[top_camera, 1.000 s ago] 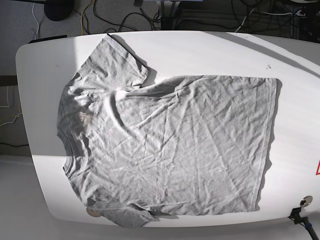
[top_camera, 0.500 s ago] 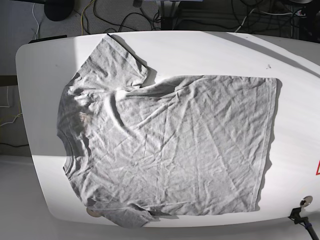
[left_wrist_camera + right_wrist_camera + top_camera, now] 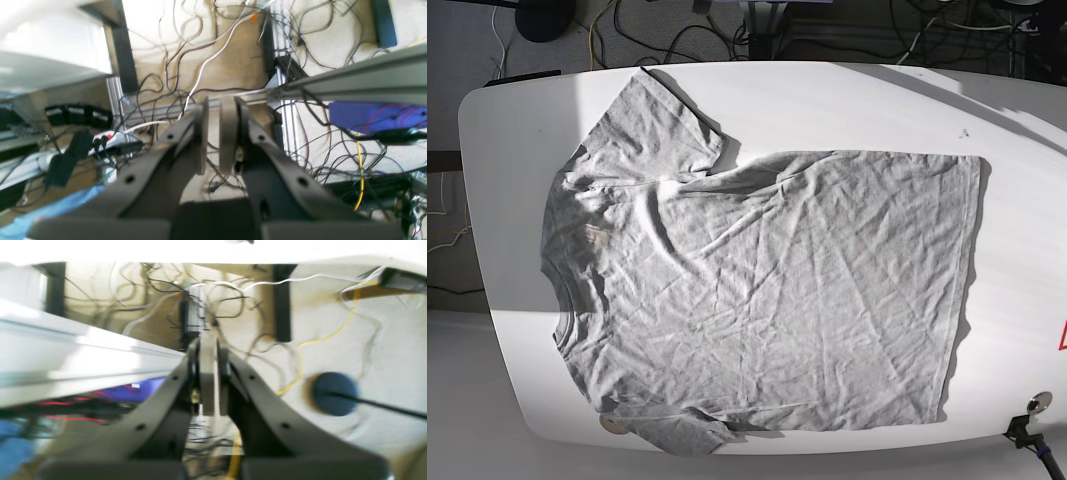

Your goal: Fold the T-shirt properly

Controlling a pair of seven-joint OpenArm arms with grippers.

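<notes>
The T-shirt [image 3: 757, 290] is heather grey and wrinkled, spread flat on the white table [image 3: 847, 100]. Its ribbed collar [image 3: 562, 300] points left and its hem [image 3: 967, 280] lies to the right. One sleeve [image 3: 652, 120] reaches toward the far edge; the other [image 3: 677, 432] lies at the near edge. No lettering shows. Neither arm appears in the base view. In the left wrist view my left gripper [image 3: 213, 103] holds nothing, its pads a narrow slit apart, off the table over floor cables. My right gripper [image 3: 208, 340] is shut on nothing, also aimed at the floor.
Tangled cables [image 3: 206, 60] and aluminium frame rails [image 3: 350, 83] fill both wrist views. A small round disc [image 3: 612, 424] sits at the table's near edge by the lower sleeve. A black clip [image 3: 1022, 432] and a red mark [image 3: 1062, 335] are at the right.
</notes>
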